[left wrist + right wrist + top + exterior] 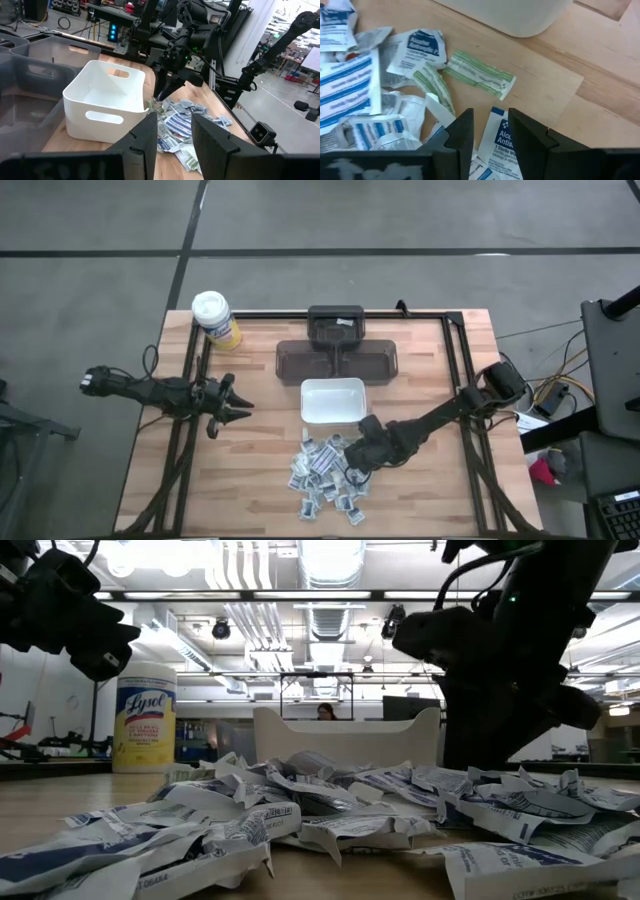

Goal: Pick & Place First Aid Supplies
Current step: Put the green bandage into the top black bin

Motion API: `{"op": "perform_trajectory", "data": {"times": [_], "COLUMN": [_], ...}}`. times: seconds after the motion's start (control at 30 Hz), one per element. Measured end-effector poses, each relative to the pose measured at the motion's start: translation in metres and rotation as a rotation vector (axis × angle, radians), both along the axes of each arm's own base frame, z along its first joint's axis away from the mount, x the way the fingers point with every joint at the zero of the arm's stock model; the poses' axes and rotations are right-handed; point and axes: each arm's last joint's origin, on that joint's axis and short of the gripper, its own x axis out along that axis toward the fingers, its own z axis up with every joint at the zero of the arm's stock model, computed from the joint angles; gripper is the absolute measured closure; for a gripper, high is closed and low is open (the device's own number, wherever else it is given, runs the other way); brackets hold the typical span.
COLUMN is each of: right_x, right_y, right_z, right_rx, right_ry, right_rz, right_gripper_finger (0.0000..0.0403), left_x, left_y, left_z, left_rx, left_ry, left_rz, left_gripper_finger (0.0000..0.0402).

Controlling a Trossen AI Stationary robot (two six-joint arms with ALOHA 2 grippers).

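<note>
Low view: the first aid packets (300, 815) lie heaped on the worktop (260, 470) nearest us, just in front of the white dish (332, 401). The right hand (352, 470) hangs low over the heap's edge, fingers parted above a blue-printed packet, grasping nothing. Farther left, the left hand (238, 407) waits released, well apart. Beyond stands the yellow canister (216, 319).

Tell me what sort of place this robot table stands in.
Probably a robotics lab or workshop: bare concrete floor around the wooden table, ducts and strip lights overhead, and equipment racks with cables behind the arms.
</note>
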Motion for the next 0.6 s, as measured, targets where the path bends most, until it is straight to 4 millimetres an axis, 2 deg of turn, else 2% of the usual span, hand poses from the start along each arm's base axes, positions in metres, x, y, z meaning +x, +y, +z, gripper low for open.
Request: {"op": "perform_trajectory", "data": {"times": [0.17,0.47,0.6], "right_x": [-0.0022,-0.0036,-0.0034], "right_y": [0.0011,0.0040,0.0037], "right_z": [0.0075,0.0076,0.0077], "right_rx": [0.039,0.120,0.120], "right_ry": [0.013,0.049,0.047], "right_rz": [0.058,0.091,0.083], "right_gripper_finger": [0.0278,0.0225,0.0217], "left_x": [0.0000,0.0000,0.0000], "left_y": [0.0000,-0.0001,-0.0001], "left_z": [0.0000,0.0000,0.0000], "left_rx": [0.000,0.000,0.000], "left_ry": [0.000,0.000,0.000], "left_rz": [0.000,-0.003,-0.004], "left_gripper_finger": [0.0287,0.0287,0.0287]}}
